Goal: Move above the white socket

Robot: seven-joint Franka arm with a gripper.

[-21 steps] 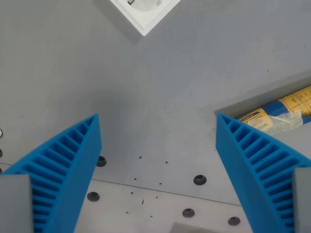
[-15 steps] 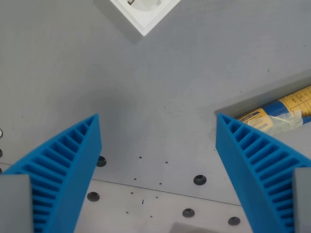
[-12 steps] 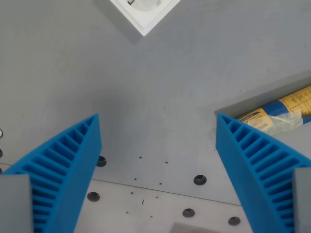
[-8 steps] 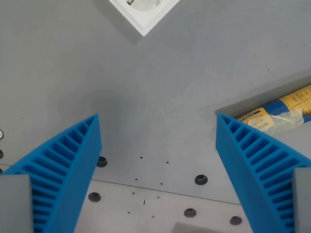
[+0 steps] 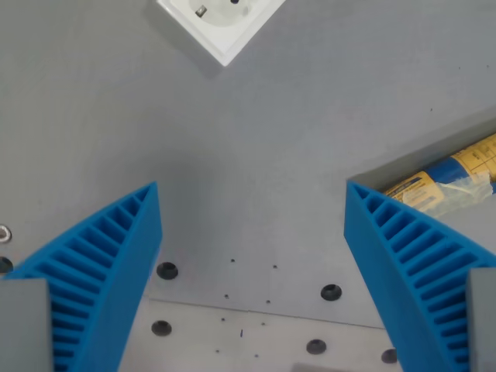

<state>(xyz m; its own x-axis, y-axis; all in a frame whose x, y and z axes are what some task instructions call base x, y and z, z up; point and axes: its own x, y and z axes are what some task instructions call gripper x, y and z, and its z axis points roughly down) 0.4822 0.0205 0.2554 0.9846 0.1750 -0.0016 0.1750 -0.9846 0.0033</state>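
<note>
Grey worktop (image 5: 256, 155) fills nearly the whole wrist view, matte, with a seam running across the lower part. Pincer (image 5: 252, 194) spread wide: two blue ribbed fingers (image 5: 101, 271), one at the wrist view's lower left, one at lower right, tips well apart, only bare worktop between them. It holds nothing and touches nothing that can be seen.

One white socket (image 5: 221, 23) at the top edge, a little left of centre, cut off by the frame. Square white housing, turned so one corner points down toward the pincer; round recess with a small square dark hole showing. It lies flat on the worktop, well apart from both fingers and not between them.

One blue-and-yellow tube (image 5: 446, 174) at the wrist view's right edge, lying on the worktop, partly behind the right finger, label unreadable, clear wrap on part of it.

Six dark screw holes (image 5: 331, 292) along the seam near the bottom, plus a few tiny specks. One small metal ring-shaped part (image 5: 5, 232) at the far left edge.
</note>
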